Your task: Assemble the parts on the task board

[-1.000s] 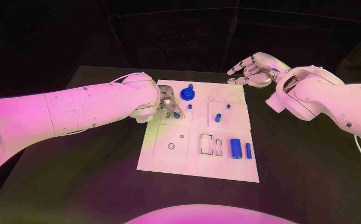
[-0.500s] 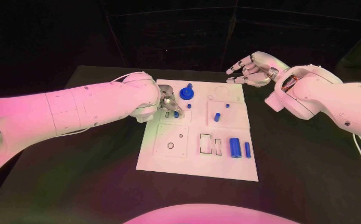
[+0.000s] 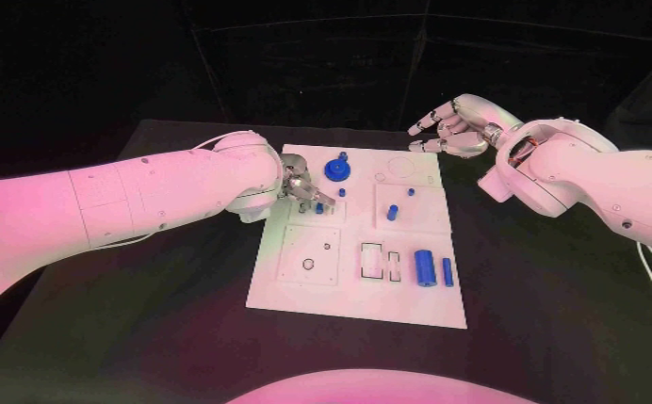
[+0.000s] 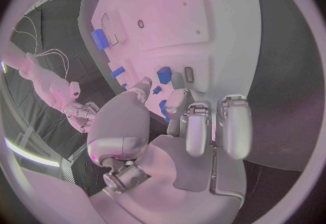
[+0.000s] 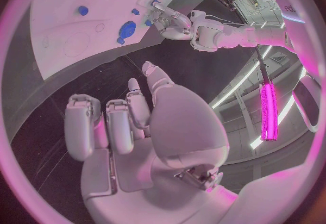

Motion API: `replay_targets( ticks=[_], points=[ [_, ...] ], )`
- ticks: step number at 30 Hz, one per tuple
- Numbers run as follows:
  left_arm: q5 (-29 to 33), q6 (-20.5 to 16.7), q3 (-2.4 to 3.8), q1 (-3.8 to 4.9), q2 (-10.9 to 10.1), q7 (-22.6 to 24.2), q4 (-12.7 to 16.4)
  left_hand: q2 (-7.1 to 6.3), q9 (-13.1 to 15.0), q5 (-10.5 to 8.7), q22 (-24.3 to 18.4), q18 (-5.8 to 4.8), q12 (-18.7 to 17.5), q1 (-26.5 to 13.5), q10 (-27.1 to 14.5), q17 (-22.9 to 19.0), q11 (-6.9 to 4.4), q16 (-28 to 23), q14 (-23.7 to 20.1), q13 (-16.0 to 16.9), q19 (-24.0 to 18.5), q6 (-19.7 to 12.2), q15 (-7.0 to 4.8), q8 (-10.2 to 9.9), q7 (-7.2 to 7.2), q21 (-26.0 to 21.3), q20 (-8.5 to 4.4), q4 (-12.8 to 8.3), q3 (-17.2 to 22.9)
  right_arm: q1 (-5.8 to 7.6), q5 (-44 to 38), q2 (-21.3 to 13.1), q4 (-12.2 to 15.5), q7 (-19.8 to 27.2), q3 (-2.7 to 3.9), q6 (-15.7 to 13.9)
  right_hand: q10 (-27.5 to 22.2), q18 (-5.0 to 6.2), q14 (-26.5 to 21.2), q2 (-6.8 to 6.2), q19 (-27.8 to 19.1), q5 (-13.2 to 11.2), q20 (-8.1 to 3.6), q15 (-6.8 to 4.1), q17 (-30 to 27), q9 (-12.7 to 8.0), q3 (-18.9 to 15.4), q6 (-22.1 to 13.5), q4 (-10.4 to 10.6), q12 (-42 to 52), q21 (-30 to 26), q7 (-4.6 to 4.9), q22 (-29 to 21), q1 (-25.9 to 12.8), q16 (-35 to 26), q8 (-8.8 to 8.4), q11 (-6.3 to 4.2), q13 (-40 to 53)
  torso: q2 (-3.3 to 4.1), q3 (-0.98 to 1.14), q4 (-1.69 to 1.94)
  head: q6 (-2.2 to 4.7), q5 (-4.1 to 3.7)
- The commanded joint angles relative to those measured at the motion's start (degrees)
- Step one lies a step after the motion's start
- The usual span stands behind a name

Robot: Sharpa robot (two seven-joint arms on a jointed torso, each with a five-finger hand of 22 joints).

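Blue pegs sit on the white board in the middle of the black surface, and the left hand hovers over the board's far left part, its fingers above a small blue peg on it. Just beyond those fingers stands a round blue knob. Off the board's far right corner, the right hand hovers with its fingers loosely spread, holding nothing.
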Motion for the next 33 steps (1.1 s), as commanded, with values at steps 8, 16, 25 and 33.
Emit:
replay_targets(
  ticks=[8,16,25,33],
  points=[
    [5.06,1.82,4.43,1.53,-1.62,2.44,1.12,3.14,-3.37,0.17,2.85,-0.35,-10.33,6.77,-7.42,15.09,2.40,0.18,6.05,-11.17,0.77,-4.99,1.73,-4.99,2.66,-2.39,1.24,0.77,-4.19,0.11,-0.09,0.23,-0.55,0.76,0.02,-0.08,-0.32,0.61,3.71,-0.09,0.02,0.09,-0.24,-0.43,5.06,-0.07,0.08,-0.18,0.38,-0.32,-0.27,0.06,1.76,-0.60,-0.34,0.23,-0.03,-0.03,0.00,-0.06,0.17,0.47,-0.15],
    [5.94,8.05,6.05,3.27,-0.01,2.98,-4.01,4.02,-5.12,0.18,1.51,0.00,-11.53,8.42,-8.27,15.09,2.90,0.18,6.05,-12.88,0.16,-4.93,2.21,-6.61,3.20,-3.48,1.84,1.26,-6.38,0.10,0.00,0.73,-1.13,0.91,0.02,0.11,-0.32,0.61,3.71,-0.09,0.02,0.09,-0.24,-0.43,5.06,-0.07,0.08,-0.18,0.38,-0.32,-0.27,0.06,1.76,-0.60,-0.34,0.23,-0.03,-0.03,0.00,-0.03,-0.13,0.71,0.37],
    [0.58,13.22,6.14,3.82,4.55,2.86,-14.10,4.89,-5.56,0.17,1.80,-0.06,-10.97,8.99,-7.90,15.09,2.88,0.18,6.05,-12.49,0.28,-4.22,2.25,-6.68,3.13,-3.33,1.95,1.57,-7.03,0.09,0.04,1.04,-1.27,0.91,0.01,0.24,-0.27,0.61,3.70,-0.03,0.02,0.12,-0.24,-0.43,5.04,-0.07,0.12,-0.19,0.39,-0.28,-0.27,0.05,1.77,-0.57,-0.36,0.25,-0.04,0.01,0.10,0.00,-0.18,0.99,0.71],
    [-1.87,14.65,4.98,3.40,7.67,3.23,-20.45,5.68,-5.84,0.17,2.08,-0.10,-10.09,9.45,-7.28,15.09,2.71,0.18,6.05,-11.79,0.42,-3.31,2.15,-6.47,2.91,-3.17,1.93,1.90,-7.74,0.09,0.04,1.15,-1.23,1.09,0.01,-0.01,-0.32,0.60,3.71,0.01,0.03,0.17,-0.25,-0.44,5.07,-0.07,0.16,-0.20,0.38,-0.34,-0.27,0.04,1.78,-0.51,-0.35,0.26,-0.05,-0.05,0.08,0.00,-0.15,0.83,0.75]
  ],
)
